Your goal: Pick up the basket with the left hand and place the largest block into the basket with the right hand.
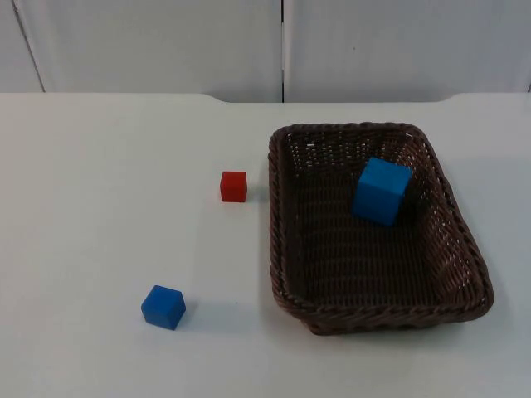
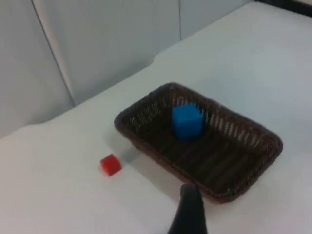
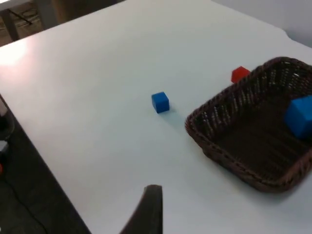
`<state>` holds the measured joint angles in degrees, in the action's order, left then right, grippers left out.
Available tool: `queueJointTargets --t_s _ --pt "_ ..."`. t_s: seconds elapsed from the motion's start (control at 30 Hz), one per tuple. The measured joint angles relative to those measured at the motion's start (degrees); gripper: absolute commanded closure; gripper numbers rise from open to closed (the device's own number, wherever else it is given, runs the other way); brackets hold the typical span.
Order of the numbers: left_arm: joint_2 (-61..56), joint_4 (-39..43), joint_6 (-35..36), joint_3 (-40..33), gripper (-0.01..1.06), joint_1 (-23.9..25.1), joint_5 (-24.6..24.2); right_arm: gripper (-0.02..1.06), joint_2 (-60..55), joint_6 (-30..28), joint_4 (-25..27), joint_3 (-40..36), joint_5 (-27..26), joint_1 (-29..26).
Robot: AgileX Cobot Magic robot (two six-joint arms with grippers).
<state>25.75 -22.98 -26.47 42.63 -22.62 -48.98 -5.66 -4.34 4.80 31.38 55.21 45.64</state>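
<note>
A dark brown wicker basket (image 1: 286, 240) rests on the white table, right of centre. Inside it a large blue block (image 1: 382, 191) leans tilted near the far right wall; it also appears as the large blue block (image 2: 186, 121) (image 3: 298, 117) in both wrist views. A small red block (image 1: 234, 186) lies just left of the basket's far end. A small blue block (image 1: 163, 307) sits further forward and left. My left gripper (image 2: 190, 214) hangs above the table, short of the basket (image 2: 243, 187). My right gripper (image 3: 148, 209) hovers well away from the basket (image 3: 214, 146).
The grey partition wall (image 1: 166, 46) closes the table's far side. In the right wrist view the table's edge (image 3: 44, 161) drops to a dark floor. Bare table surface lies left of the two small blocks.
</note>
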Motion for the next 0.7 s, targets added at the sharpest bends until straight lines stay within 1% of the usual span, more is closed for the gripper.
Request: queueJointTargets --t_s 0.07,0.1,0.17,0.23,0.43,0.6,0.7 --pt "-2.3 3.04 2.75 0.0 0.41 0.0 -2.01 0.21 1.62 1.19 -1.4 0.0 2.05 0.0" --pt "-2.3 3.04 2.75 0.0 0.41 0.0 -2.01 0.21 1.62 1.19 -1.4 0.0 2.05 0.0" --pt "-4.7 5.66 5.76 0.0 0.41 0.0 -3.32 0.21 3.04 2.45 -2.69 0.0 3.54 0.0" --pt "-7.41 7.83 7.98 0.0 0.41 0.0 -3.83 0.21 4.62 3.1 -3.44 0.0 4.05 0.0" --pt "-11.64 9.72 11.65 -0.97 0.41 0.0 -5.13 0.21 5.43 3.93 -4.8 0.0 4.53 0.0" --pt "-17.15 10.8 13.32 -8.13 0.41 0.0 -6.09 0.21 5.43 4.67 -4.8 0.0 5.15 0.0" --pt "-19.4 11.29 14.08 -9.63 0.41 0.0 -6.31 0.21 5.43 4.34 -4.8 0.0 5.15 0.0"
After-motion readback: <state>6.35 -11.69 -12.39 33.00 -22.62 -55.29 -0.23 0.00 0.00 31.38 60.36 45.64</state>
